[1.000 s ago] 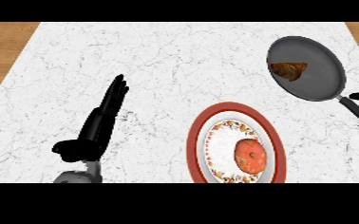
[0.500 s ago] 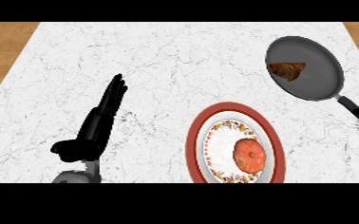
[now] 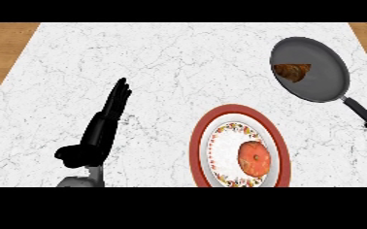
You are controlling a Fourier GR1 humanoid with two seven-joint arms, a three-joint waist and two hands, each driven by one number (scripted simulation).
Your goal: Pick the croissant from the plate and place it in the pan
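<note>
The brown croissant (image 3: 292,71) lies inside the dark grey pan (image 3: 321,82) at the far right of the counter, against the pan's left rim. A red-rimmed patterned plate (image 3: 231,118) sits at the lower middle right, and on it rests a round orange fruit (image 3: 254,157). My left hand (image 3: 100,128) rests open at the lower left, fingers straight and pointing up, well away from both plate and pan. My right hand does not appear in this view.
The pan's black handle (image 3: 356,108) runs off toward the right edge. White marble counter (image 3: 179,63) stretches between the hand and the plate. A wooden floor strip (image 3: 14,43) shows at the upper left corner.
</note>
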